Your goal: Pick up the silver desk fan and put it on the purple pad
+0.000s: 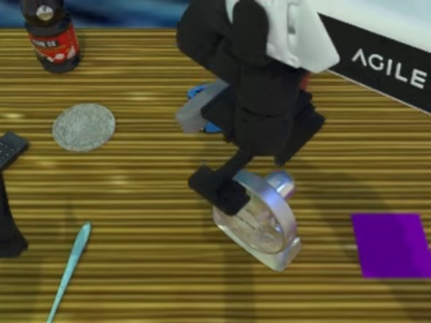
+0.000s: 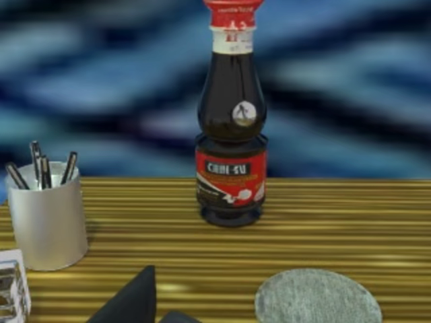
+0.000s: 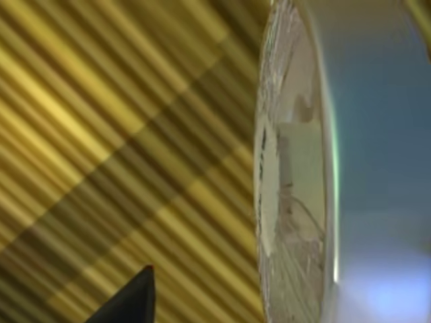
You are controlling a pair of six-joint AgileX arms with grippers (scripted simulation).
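The right gripper [image 1: 237,190] hung low over the silver desk fan [image 1: 262,219] near the middle of the striped wooden table [image 1: 135,269], one dark finger [image 1: 217,188] showing on the grille side of the ring. The other finger was hidden, so whether the jaws straddled the housing or had closed on it could not be told; the right wrist view showed the fan's rim close up beside one fingertip. The step in hand appeared to be the grasp itself. The next move would call for a firm clamp across the thick ring, a lift, then a carry toward the purple pad [image 1: 392,243], which lay well apart at the table's right edge. The fan stood on its base, grille facing the top view's lower left, knob [image 1: 281,183] pointing upper right, its axis along that diagonal. The left gripper [image 1: 8,235] was parked at the left edge.
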